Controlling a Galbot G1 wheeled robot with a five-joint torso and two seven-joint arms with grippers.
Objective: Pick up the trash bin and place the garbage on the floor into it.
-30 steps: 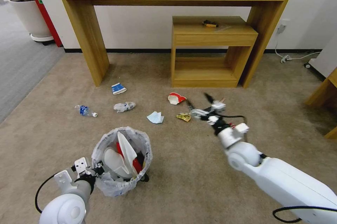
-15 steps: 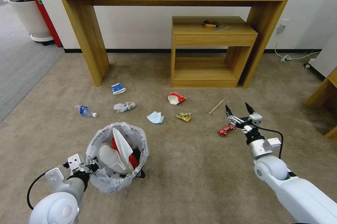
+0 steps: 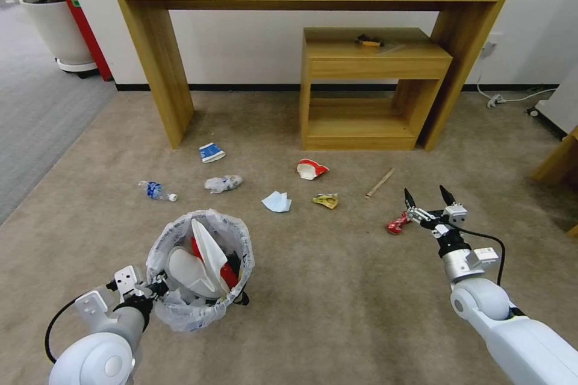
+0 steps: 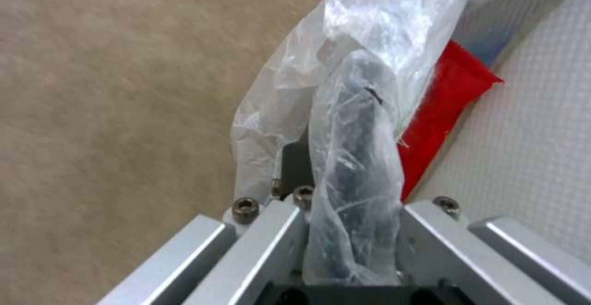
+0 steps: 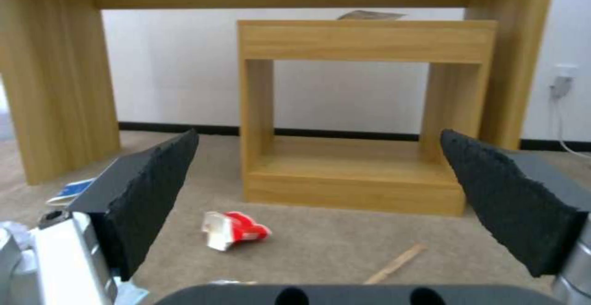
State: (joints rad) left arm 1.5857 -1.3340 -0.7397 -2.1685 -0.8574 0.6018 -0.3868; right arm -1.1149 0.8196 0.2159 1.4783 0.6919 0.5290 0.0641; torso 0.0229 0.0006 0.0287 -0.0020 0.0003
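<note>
Beige floor point(image 3: 337, 288) — left gripper point(image 3: 158, 286) clamps trash bin point(image 3: 198, 264) rim; right gripper point(image 3: 428, 199) gapes beside crushed red can point(image 3: 397, 223) — next, likely turn left and leave it.

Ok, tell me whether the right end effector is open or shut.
Open. The right end effector hovers beside the crushed red can with its fingers spread wide, nothing between them.

Upright bag-lined trash bin point(image 3: 200, 270) holding white slippers; crushed red can point(image 3: 397, 223) on beige floor point(image 3: 337, 288).
</note>
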